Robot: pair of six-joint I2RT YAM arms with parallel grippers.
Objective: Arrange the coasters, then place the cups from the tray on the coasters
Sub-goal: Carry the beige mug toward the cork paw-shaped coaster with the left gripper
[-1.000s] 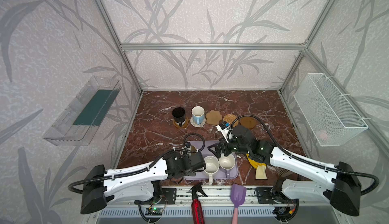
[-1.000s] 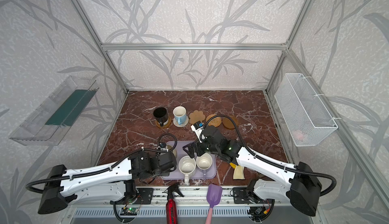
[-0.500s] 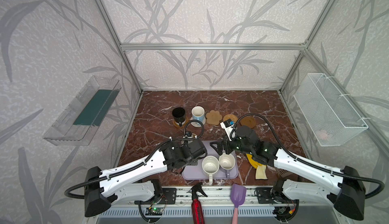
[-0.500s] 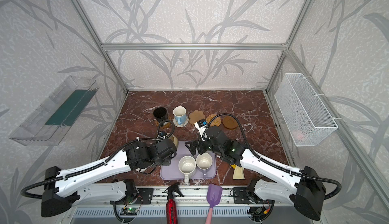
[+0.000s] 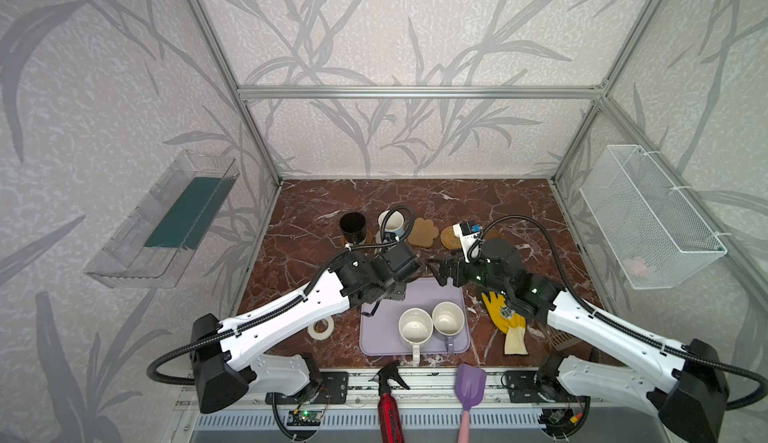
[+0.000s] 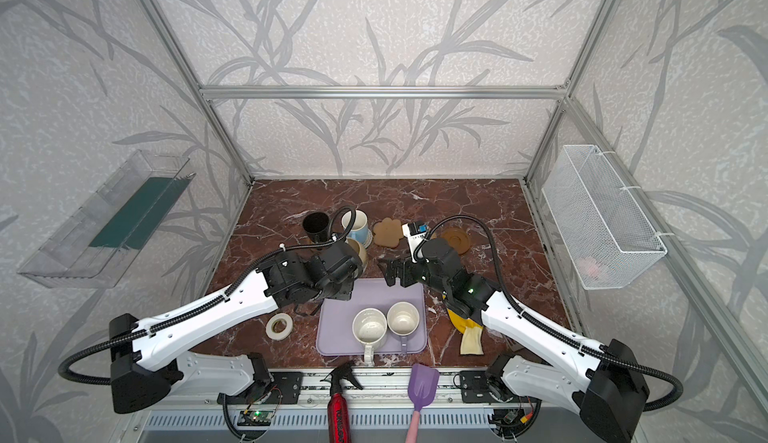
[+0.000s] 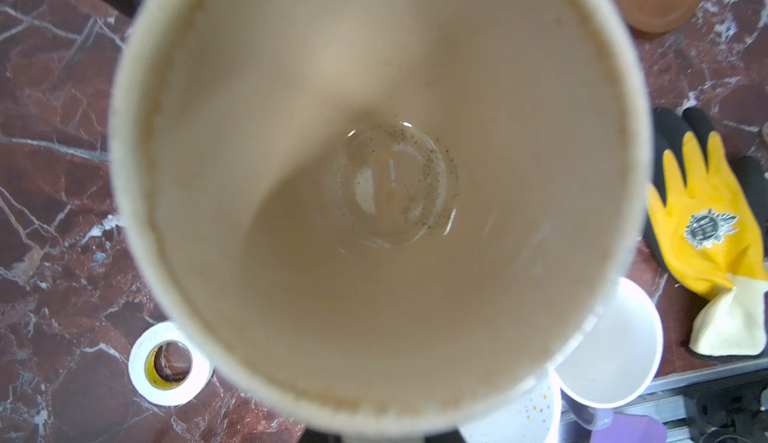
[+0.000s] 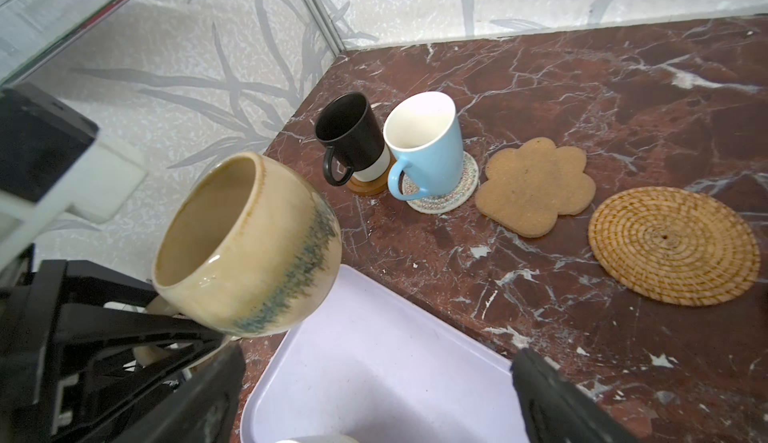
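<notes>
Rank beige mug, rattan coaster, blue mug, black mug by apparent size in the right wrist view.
1. Beige mug, though nearest the camera, so inflated.
2. Rattan coaster.
3. Blue mug.
4. Black mug, close to the blue.

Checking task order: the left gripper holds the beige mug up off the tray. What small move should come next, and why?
Probably carry the beige mug, held in the left gripper, over to the flower-shaped coaster. The black mug and blue mug already stand on theirs, and the flower-shaped one lies bare right beside them.
</notes>
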